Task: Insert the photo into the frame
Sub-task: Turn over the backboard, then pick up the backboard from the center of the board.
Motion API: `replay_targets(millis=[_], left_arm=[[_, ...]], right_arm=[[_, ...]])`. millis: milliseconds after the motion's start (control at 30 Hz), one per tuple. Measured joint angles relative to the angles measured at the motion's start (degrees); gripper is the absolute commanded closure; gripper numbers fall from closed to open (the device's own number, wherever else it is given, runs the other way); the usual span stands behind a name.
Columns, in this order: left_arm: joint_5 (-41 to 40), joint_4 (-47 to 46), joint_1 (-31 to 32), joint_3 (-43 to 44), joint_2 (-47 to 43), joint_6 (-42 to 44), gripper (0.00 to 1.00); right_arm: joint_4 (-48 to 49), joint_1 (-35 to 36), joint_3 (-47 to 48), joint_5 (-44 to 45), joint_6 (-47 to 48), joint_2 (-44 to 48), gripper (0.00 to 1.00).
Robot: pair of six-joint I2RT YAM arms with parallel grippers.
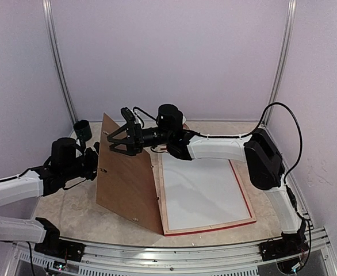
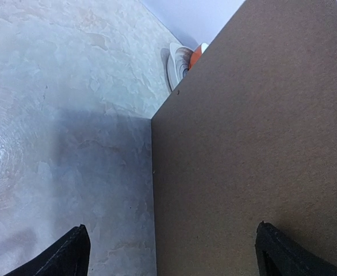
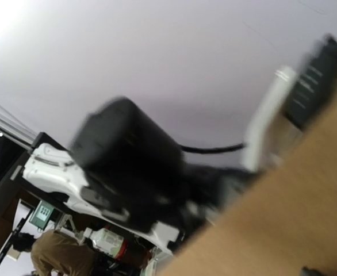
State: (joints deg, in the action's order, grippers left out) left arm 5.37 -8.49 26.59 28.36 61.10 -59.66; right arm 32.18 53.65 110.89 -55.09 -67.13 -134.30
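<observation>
Right under the right gripper [image 1: 112,142] is the top edge of the brown backing board [image 1: 128,184]. The board is swung up like a book cover, hinged along the left edge of the frame [image 1: 214,226]. The frame lies flat on the table [image 1: 71,218], off behind that gripper's wrist. Its jaws are spread wide and there's nothing between them, so my guess is it's only steadying the board or lining up to grab the edge. The left gripper [image 2: 171,227] is on the other face of the board, also wide open. From its own camera the board's free edge runs up between the two fingers, so it looks like it's propping the flap so it doesn't drop back over the opening. That makes sense to me, since you need the back held open to get anything in. Inside the frame all I can see is a white sheet [image 1: 203,192]. I honestly can't spot the photo anywhere; it may be hidden behind the board or under that sheet. So I'd say the loading step isn't visibly done yet.
</observation>
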Motion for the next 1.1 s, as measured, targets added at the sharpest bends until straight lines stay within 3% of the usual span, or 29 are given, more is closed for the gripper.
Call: replay_targets(millis=[500,1100], left_arm=[[0.5,-2.58,-3.13,-2.93,-9.88,-0.57,0.01],[7.48,-17.29,-4.63,-5.86,-12.24,-5.79,0.01]], right_arm=[[7.39,-2.58,-17.9,2.1,0.83,3.96,0.01],[6.86,-3.67,-20.74,2.51,1.51,4.9,0.01]])
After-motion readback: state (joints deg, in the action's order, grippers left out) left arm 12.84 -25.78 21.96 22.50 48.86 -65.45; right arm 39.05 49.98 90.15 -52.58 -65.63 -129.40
